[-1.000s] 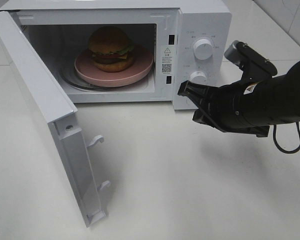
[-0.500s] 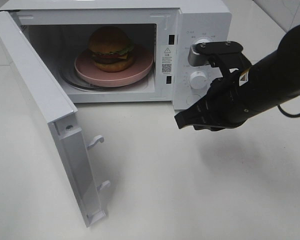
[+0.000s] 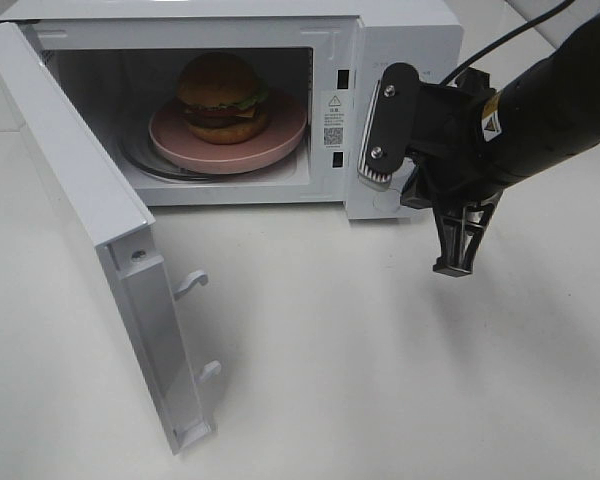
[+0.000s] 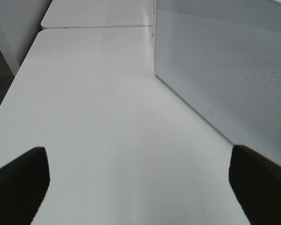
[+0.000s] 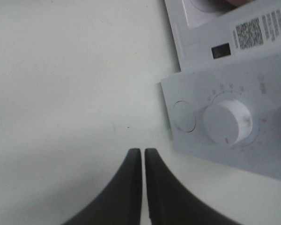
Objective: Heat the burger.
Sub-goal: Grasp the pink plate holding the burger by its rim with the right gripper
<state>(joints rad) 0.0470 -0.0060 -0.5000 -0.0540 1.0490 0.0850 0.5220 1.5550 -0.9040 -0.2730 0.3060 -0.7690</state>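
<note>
Exterior high view showed the microwave point(image 3: 400, 30) on the table point(image 3: 380, 380), its door point(image 3: 90, 220) swung wide open. Inside sat the plate point(image 3: 280, 140), and on it the burger point(image 3: 220, 95). The right gripper point(image 3: 453, 262) hung in front of the control panel, pointing down, its jaws nearly pressed together on nothing. The left gripper point(image 4: 140, 180) waited outside the door, jaws spread wide. To my eye the door wanted closing next: a steady push near its free edge until it latched, before anyone turned the knob point(image 5: 226, 123).
</note>
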